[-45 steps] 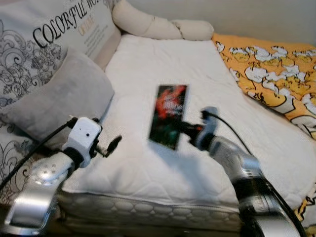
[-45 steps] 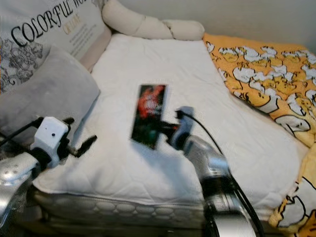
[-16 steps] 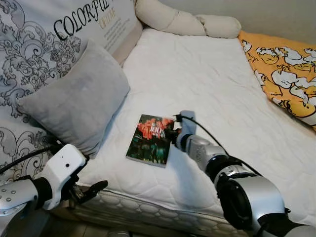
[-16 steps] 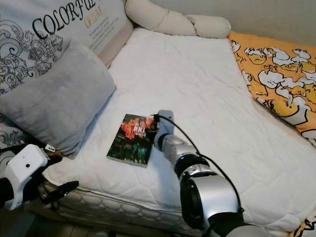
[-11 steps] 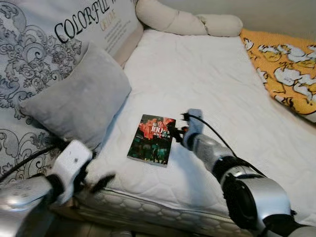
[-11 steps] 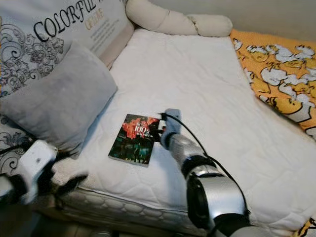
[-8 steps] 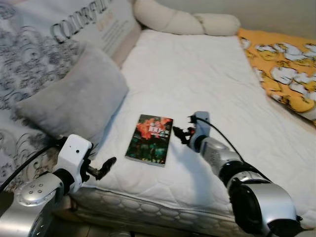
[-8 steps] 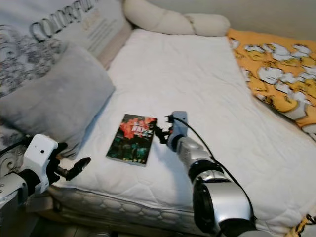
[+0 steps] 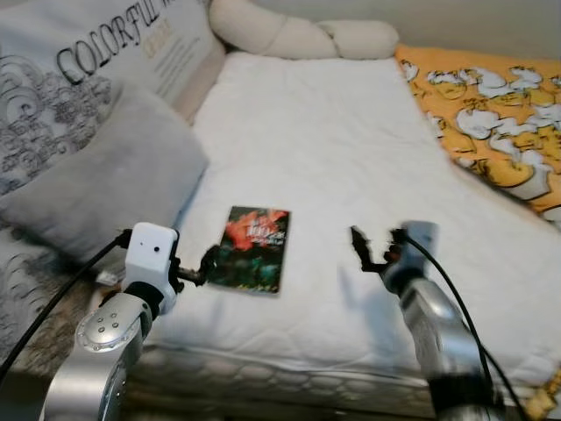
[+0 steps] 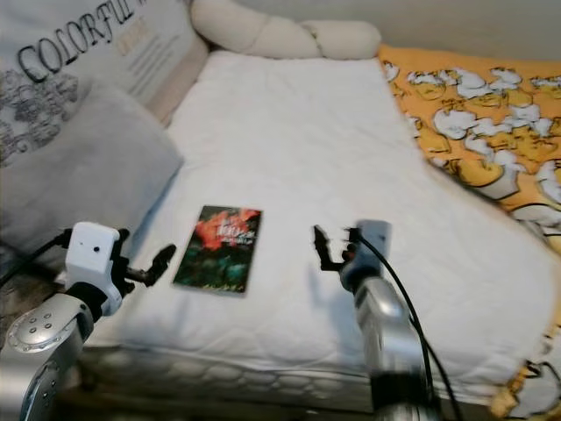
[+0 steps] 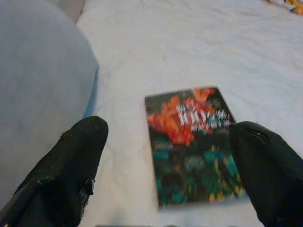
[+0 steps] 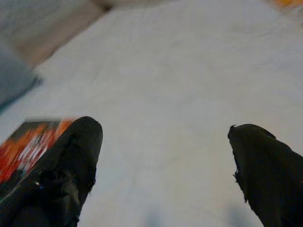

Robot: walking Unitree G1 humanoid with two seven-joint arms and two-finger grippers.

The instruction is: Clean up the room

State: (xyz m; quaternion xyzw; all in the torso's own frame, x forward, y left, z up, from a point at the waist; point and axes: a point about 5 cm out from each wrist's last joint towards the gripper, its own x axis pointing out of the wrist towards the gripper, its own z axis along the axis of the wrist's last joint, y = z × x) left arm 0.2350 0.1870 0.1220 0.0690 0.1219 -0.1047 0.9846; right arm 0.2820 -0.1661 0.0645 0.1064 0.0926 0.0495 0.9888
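Note:
A paperback book (image 9: 252, 248) with a dark green and red cover lies flat on the white mattress (image 9: 333, 132), near its front edge. My left gripper (image 9: 209, 259) hovers at the book's left side, close to its near corner, open; the left wrist view looks between its fingers onto the book (image 11: 194, 142). My right gripper (image 9: 375, 248) hangs open and empty a short way to the right of the book, apart from it. In the right wrist view the book (image 12: 23, 146) sits off beside one finger.
A grey pillow (image 9: 105, 180) leans at the left, against a large printed cushion (image 9: 88, 70). A cream bolster (image 9: 298, 37) lies along the far end. An orange patterned blanket (image 9: 491, 105) covers the right side. The mattress's front edge drops off below the grippers.
My right gripper has let go of the book, now flat on the mattress, and drawn back to the right. My left gripper has stayed beside the book. The camera has shifted.

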